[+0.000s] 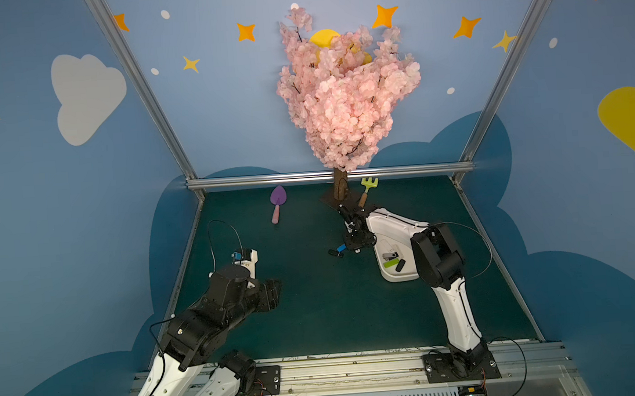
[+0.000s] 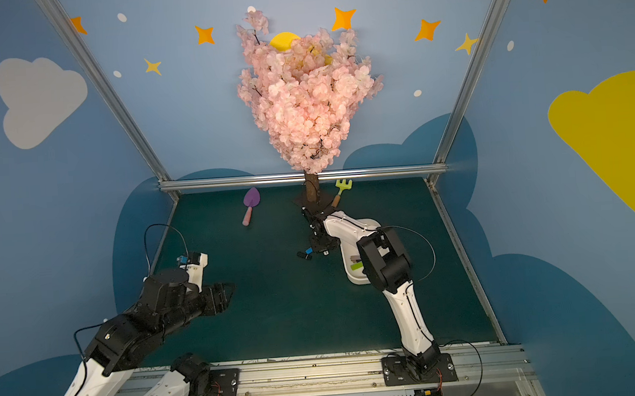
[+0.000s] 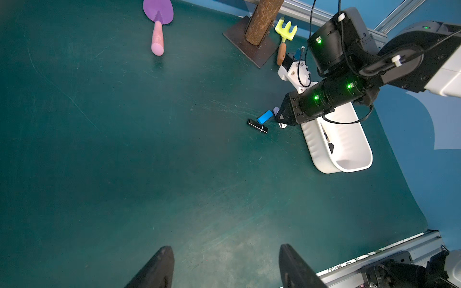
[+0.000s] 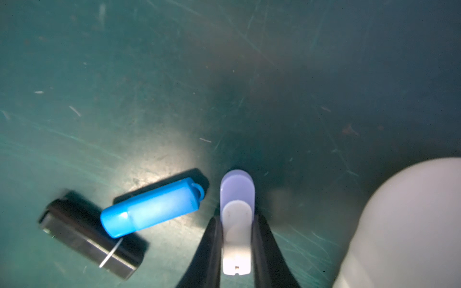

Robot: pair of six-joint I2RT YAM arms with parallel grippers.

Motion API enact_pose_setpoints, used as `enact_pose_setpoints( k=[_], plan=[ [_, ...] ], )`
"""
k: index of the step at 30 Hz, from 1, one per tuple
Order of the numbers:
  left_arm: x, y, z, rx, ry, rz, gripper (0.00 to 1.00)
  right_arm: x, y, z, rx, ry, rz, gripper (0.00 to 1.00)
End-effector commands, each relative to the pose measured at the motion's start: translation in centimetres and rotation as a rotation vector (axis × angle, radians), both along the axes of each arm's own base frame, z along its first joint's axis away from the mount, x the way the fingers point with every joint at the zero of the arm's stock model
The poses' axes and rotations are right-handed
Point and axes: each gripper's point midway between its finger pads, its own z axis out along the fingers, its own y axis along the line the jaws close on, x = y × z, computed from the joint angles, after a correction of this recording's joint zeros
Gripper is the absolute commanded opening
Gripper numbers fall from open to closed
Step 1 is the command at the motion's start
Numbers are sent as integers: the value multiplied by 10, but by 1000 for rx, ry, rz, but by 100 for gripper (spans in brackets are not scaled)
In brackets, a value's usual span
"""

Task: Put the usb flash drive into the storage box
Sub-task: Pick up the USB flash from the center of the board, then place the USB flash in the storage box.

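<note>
right pincer [image 4: 237, 222], its arm reaching forward and bent steeply down, jaws closed on the pale usb flash drive [image 4: 237, 192] at the counter [image 4: 224, 74]. blue drive [image 4: 154, 207] and black drive [image 4: 87, 237] lie beside it, with the storage box [image 4: 411, 224] just beyond. left pincer [image 3: 224, 256] hovers with jaws apart, empty.

The black right gripper [image 2: 320, 249] hangs low beside a blue flash drive [image 2: 309, 250] and a black flash drive [image 2: 304, 256] on the green mat [image 2: 277, 305], near the white plastic storage box [image 2: 354, 278].
</note>
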Motion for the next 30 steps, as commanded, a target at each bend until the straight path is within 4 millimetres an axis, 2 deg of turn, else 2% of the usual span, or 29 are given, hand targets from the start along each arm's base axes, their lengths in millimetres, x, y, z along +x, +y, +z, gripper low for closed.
enact_pose_setpoints(
  k=[1, 4, 12, 15, 18, 22, 26, 30],
  plan=[
    [1, 1, -1, 0, -4, 7, 70, -4, 4, 26, 21, -51, 22, 9],
    [0, 2, 0, 2, -8, 11, 70, -8, 9, 49, 52, -94, 53, 5],
    [-2, 3, 2, -10, -24, 13, 70, -29, 11, 105, 141, -170, 105, 6],
    [-1, 2, 2, -13, -21, 6, 70, -37, 2, 129, 166, -217, 111, 6],
    [-2, 2, 2, -13, -21, 5, 70, -39, -20, 146, 139, -271, 69, 7],
    [-2, 1, 1, -12, -18, 5, 70, -38, -57, 150, 118, -285, -12, 9],
    [-1, 2, 1, -11, -19, 7, 70, -33, -100, 138, 105, -256, -143, 11],
    [-1, 2, 1, -10, -16, 8, 70, -31, -129, 124, 57, -240, -222, 12]
  ],
)
